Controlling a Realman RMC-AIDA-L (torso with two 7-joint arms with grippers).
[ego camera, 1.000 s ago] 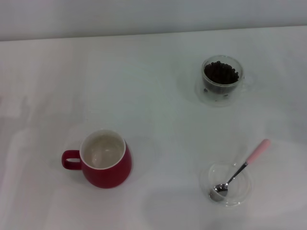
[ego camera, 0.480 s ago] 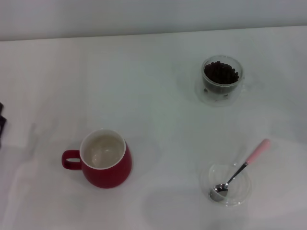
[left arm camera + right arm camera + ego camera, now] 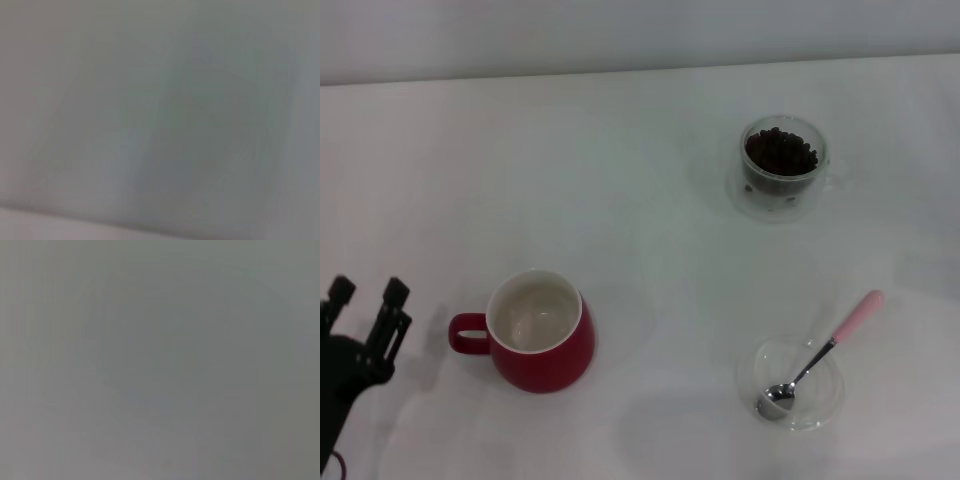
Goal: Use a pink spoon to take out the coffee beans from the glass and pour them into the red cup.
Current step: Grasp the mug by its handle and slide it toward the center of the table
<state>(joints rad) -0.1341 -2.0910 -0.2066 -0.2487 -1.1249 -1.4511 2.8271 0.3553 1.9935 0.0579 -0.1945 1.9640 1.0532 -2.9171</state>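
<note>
I've got the left gripper (image 3: 367,291) at the near-left edge of the head view, fingers spread apart w/ nothing between them, just left of the red cup (image 3: 541,335). The cup's loop handle points toward that gripper; inside looks empty, cream-white. Right gripper isn't in view anywhere, and both wrist views show only blank grey, so no help there.

Key relation for the next move: the pink spoon (image 3: 817,357) lies on the far side of the cup from my left gripper, well apart from it, over on the near-right. Its metal bowl sits in a shallow clear dish (image 3: 791,384); the handle leans on the rim and sticks out up and to the right, away from me. So the long axis runs diagonal, near-left bowl to far-right handle tip. In my judgement the right arm is the nearer one for that pickup, and it'd want to come in across the handle, not along it.

The glass (image 3: 782,167) w/ the coffee beans (image 3: 779,153) stands farther back on the right, well behind the dish, beans nearly to the rim. Nothing scooped yet, I'd say; spoon untouched.
</note>
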